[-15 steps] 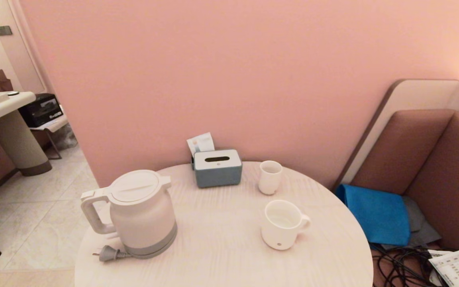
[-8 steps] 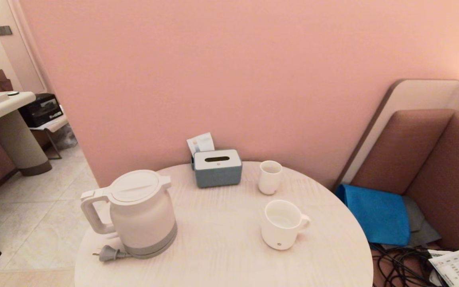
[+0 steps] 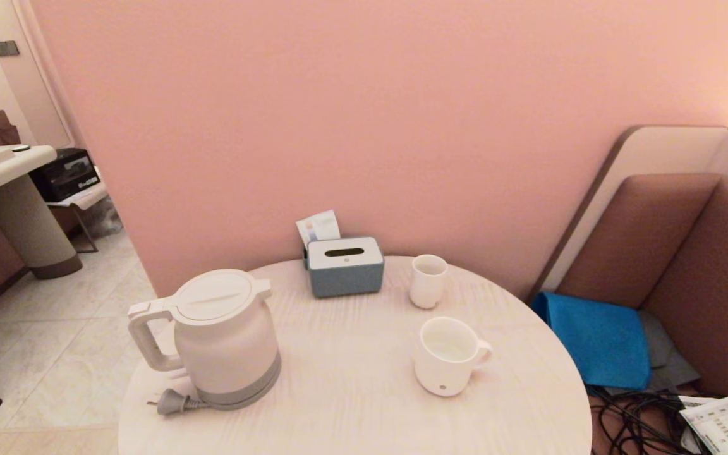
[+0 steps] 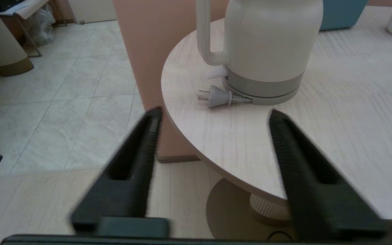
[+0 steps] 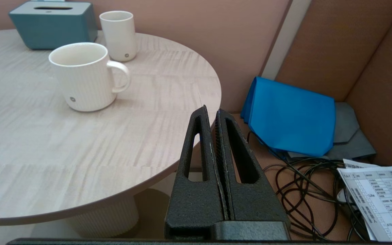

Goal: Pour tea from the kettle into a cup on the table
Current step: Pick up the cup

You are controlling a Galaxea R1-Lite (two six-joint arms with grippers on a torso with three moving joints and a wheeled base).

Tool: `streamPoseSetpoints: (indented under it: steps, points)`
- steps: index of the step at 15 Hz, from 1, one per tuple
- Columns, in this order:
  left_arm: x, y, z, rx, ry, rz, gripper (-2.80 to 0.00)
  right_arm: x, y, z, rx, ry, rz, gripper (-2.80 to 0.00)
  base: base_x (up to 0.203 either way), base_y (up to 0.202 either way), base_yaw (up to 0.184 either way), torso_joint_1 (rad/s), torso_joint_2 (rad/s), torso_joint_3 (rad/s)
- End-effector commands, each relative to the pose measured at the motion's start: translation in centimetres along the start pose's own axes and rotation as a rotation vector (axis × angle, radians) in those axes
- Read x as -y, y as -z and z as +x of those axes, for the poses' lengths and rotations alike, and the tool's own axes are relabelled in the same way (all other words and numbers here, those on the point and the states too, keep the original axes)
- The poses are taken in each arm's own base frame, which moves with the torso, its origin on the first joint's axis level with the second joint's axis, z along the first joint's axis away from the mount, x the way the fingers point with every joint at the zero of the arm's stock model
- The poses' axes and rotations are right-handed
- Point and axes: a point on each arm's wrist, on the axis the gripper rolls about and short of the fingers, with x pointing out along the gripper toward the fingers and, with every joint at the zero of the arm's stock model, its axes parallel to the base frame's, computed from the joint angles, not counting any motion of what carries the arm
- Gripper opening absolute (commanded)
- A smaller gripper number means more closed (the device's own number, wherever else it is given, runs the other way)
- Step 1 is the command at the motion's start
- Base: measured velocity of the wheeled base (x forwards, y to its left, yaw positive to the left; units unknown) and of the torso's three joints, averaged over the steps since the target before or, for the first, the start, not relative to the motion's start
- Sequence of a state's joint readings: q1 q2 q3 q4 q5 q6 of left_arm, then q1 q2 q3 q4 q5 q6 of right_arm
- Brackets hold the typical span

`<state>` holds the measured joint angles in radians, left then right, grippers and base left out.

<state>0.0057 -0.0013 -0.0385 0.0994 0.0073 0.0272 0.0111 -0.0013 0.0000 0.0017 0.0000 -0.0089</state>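
Observation:
The white kettle (image 3: pixel 225 335) stands upright on its grey base at the left of the round pale table (image 3: pixel 351 404), loop handle (image 3: pixel 146 338) facing left. The wide ribbed cup (image 3: pixel 446 357) sits to its right, handle turned right, dot mark showing. Neither arm shows in the head view. In the left wrist view my left gripper (image 4: pixel 213 114) hangs open off the table's near-left edge, short of the kettle (image 4: pixel 267 51). My right gripper (image 5: pixel 211 110) is shut with nothing in it, off the table's right edge, the cup (image 5: pixel 83 76) beyond it.
A grey plug (image 3: pixel 174 401) lies beside the kettle's base. At the back of the table stand a blue-grey tissue box (image 3: pixel 345 266) and a smaller handleless cup (image 3: pixel 428 280). A bench to the right holds a blue cloth (image 3: pixel 598 338), black cables (image 3: pixel 636 423) and a paper sheet.

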Motion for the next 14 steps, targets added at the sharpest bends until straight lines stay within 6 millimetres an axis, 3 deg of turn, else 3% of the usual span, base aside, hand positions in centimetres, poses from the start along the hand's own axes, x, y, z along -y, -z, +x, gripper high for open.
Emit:
streamPoseSetpoints:
  steps: [1, 14]
  points:
    - [0.0, 0.02, 0.01, -0.003, -0.001, 0.0, -2.8, 0.0, 0.0, 0.01, -0.001, 0.0, 0.0, -2.8, 0.0, 0.0, 0.0, 0.0, 0.0, 0.0]
    - [0.0, 0.06, 0.02, -0.005, -0.001, 0.01, -2.8, 0.0, 0.0, 0.01, -0.001, -0.001, 0.0, -2.8, 0.0, 0.0, 0.0, 0.0, 0.0, 0.0]
